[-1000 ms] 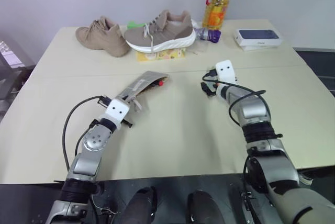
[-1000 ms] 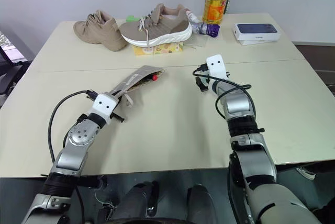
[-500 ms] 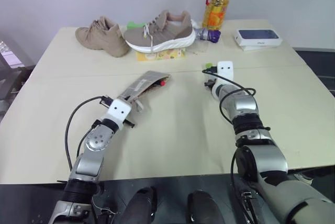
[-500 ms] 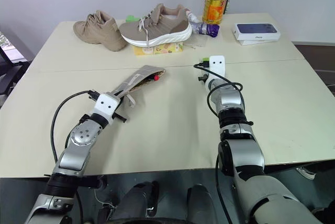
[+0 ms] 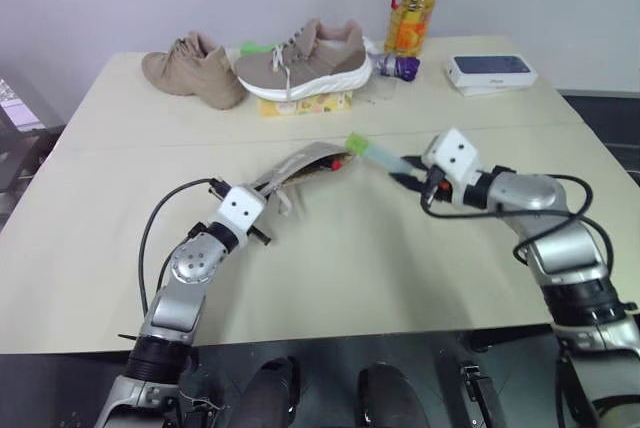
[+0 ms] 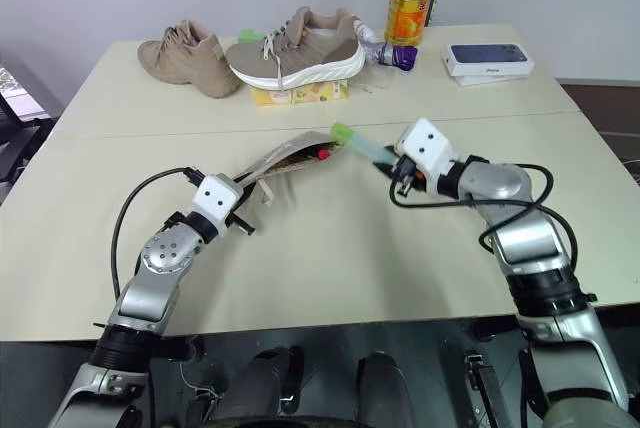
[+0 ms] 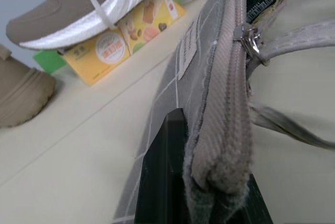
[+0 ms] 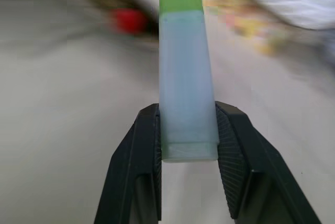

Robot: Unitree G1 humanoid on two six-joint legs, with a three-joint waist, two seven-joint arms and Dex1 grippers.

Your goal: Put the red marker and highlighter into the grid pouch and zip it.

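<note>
1. One of two pens seems stowed: from the head views, the slim red marker (image 5: 336, 161) pokes from the flat grey grid pouch (image 5: 300, 162), unzipped. The right gripper (image 5: 408, 174) carries the stubby green-capped highlighter (image 5: 372, 151), its cap at the marker's 1 to 2 o'clock.
2. Left wrist view: left gripper (image 7: 201, 192) pinches the pouch's zipper edge.
3. Right wrist view: pads (image 8: 148, 145) clamp the highlighter's base; insertion and zipping remain.

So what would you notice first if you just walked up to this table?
Probably the highlighter, pinched at its pale end by the right gripper and held in the air, green cap aimed at the grid pouch. The left gripper holds up that pouch's near end, with the red marker poking out of the far end. Behind them, two tan sneakers sit at the table's far edge.
</note>
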